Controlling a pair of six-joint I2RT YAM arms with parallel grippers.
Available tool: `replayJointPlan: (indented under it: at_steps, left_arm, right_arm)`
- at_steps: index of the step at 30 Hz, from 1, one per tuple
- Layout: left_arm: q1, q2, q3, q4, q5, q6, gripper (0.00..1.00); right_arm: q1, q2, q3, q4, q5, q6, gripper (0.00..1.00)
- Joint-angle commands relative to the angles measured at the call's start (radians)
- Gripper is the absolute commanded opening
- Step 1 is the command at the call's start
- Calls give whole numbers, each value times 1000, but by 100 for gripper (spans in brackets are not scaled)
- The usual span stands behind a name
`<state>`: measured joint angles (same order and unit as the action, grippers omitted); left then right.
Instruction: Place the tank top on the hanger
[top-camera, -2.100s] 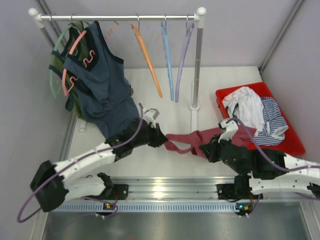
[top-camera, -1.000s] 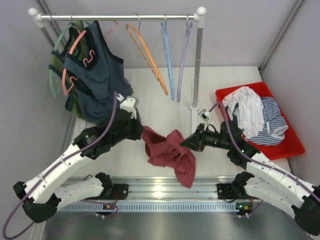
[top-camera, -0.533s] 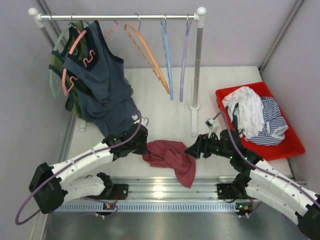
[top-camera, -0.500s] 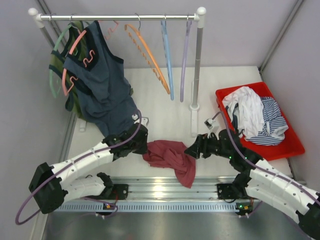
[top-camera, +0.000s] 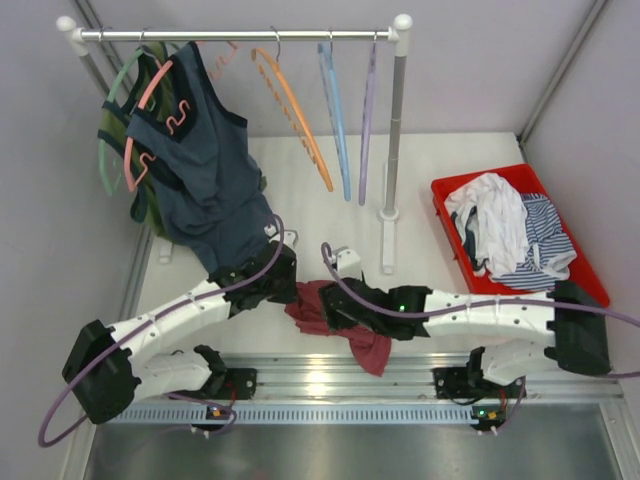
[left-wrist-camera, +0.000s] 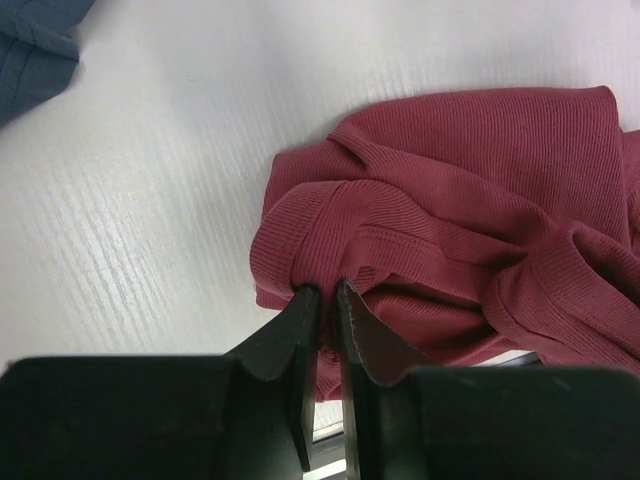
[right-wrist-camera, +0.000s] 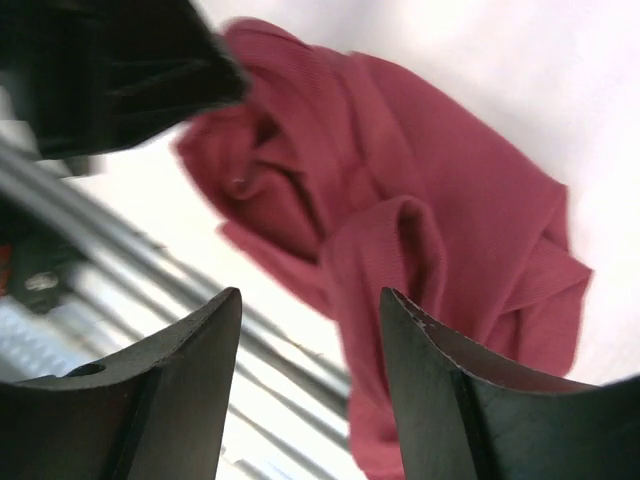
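Note:
The maroon tank top (top-camera: 352, 328) lies crumpled on the white table near its front edge, and shows too in the left wrist view (left-wrist-camera: 450, 200) and the right wrist view (right-wrist-camera: 430, 200). My left gripper (top-camera: 289, 291) sits at its left edge, its jaws (left-wrist-camera: 325, 292) nearly together with a fold of the fabric pinched between them. My right gripper (top-camera: 326, 306) reaches in from the right and hovers over the heap, open (right-wrist-camera: 310, 292), with nothing between its fingers. The orange hanger (top-camera: 295, 110) hangs bare on the rail, far behind both grippers.
The rail (top-camera: 240, 35) also carries a dark blue-grey top (top-camera: 205, 170) on a pink hanger, a light blue hanger (top-camera: 335, 110) and a lilac one (top-camera: 368, 110). The rack's post (top-camera: 393, 130) stands behind the heap. A red bin (top-camera: 590, 290) of white and striped garments sits right.
The tank top has come down from the air and now lies on the table. My right arm has swung left over it with its jaws open. The left gripper stays at the top's left edge.

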<state>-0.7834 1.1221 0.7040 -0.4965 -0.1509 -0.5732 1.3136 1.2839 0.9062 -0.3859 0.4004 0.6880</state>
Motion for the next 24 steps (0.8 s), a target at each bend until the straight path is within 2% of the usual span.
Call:
replayJointPlan:
  at_steps: [1,5,7,9,10,11,13,19,24]
  left_arm:
    - [9,-7,3,55,16,7,18]
    - [13,-15,2,59,24,9,19]
    - [15,-12,0,64,28,9,19]
    - [16,-2,2,70,34,10,19]
    - [16,-1,-1,70,34,10,20]
    - [16,2,-3,78,42,10,20]
    - [16,5,-3,82,47,9,24]
    - [16,11,6,105,56,18,37]
    - [18,24,14,116,63,26,43]
  right_arm:
    - [4,90,45,-39,152,-30,57]
    - [3,170,39,-57,183,-19,56]
    - [3,178,28,-56,195,-5,51]
    - [3,177,10,-68,210,16,33]
    - [3,176,4,-73,213,21,33]
    - [1,169,-3,-86,219,31,18]
    - [4,143,-15,-139,258,74,8]
    - [-2,-82,-125,-183,271,157,6]
    - [-5,-222,-205,-229,293,237,5]
